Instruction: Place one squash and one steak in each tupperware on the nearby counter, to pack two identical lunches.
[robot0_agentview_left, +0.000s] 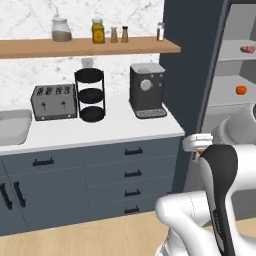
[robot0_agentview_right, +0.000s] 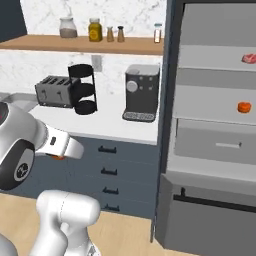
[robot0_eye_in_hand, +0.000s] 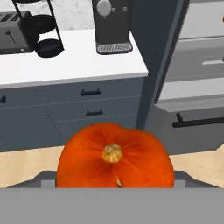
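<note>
1. The hand (robot0_eye_in_hand: 114, 186) is holding one squash (robot0_eye_in_hand: 114, 156). Its jaws stand wide around the round orange squash, which sits right in front of the hand's camera.
2. So the step in hand looks like carrying this squash to a lunch box. I cannot see any lunch box in these pictures.
3. The hand hangs in the air in front of the dark drawers, lower than the white worktop (robot0_agentview_left: 120, 131). In the right base view a bit of orange peeks out under the hand.
4. The worktop holds a toaster (robot0_agentview_left: 54, 101), a black rack (robot0_agentview_left: 90, 94) and a coffee machine (robot0_agentview_left: 147, 90).
5. The other squash (robot0_agentview_right: 244, 107) lies on a shelf in the open fridge, well apart from the hand. One steak (robot0_agentview_right: 248, 58) lies on the shelf above it.
6. Next, I think the robot must find the boxes, then lift the squash over one and let go gently.
</note>
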